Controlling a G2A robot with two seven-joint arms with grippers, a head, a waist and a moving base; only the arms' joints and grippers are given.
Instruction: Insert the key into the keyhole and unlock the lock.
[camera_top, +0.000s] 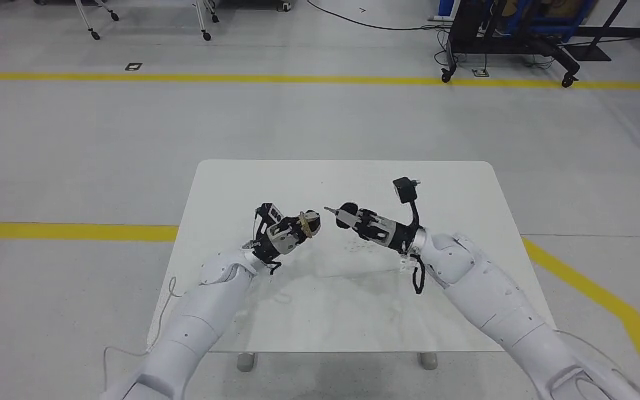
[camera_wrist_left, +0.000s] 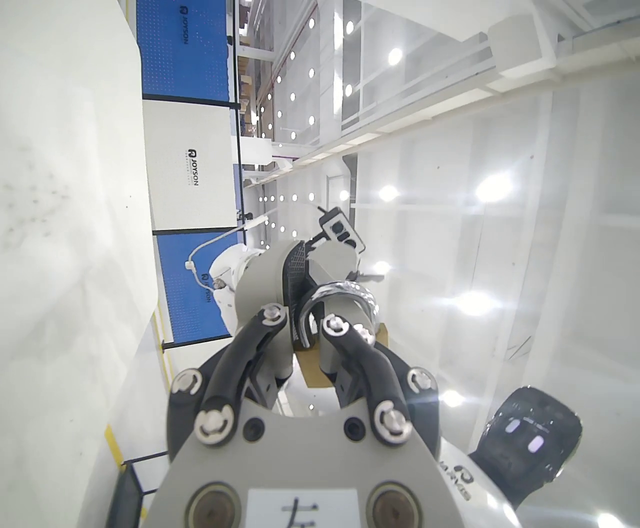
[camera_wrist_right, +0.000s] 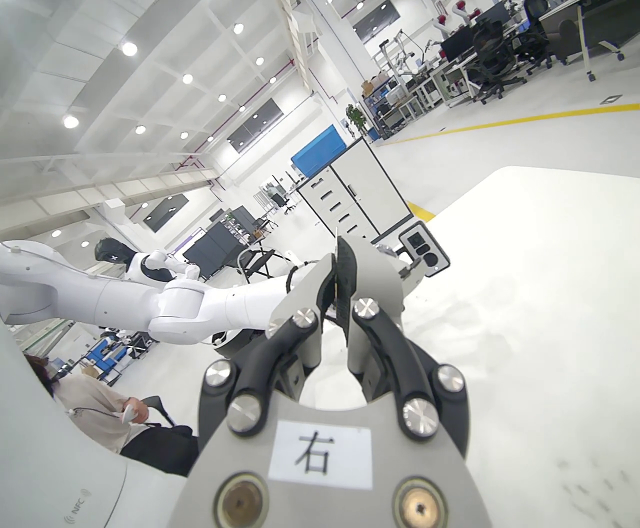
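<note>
So, a white table (camera_top: 440, 200) is seen from above, and both arms are held over the middle of it, with their tips facing each other. The left gripper (camera_top: 297, 230) is clamped on a brass lock (camera_wrist_left: 350, 291), which is kept up in the air off the table. In the left wrist view the silver shackle can be seen looped between the fingers. The right gripper (camera_top: 345, 214) is pinched tight on a small key (camera_top: 330, 211), held edge-on between the pads with its thin tip poking out toward the lock. From the top view the key tip is placed just beside the lock, with a small gap left between them. The keyhole itself can't be made out.
</note>
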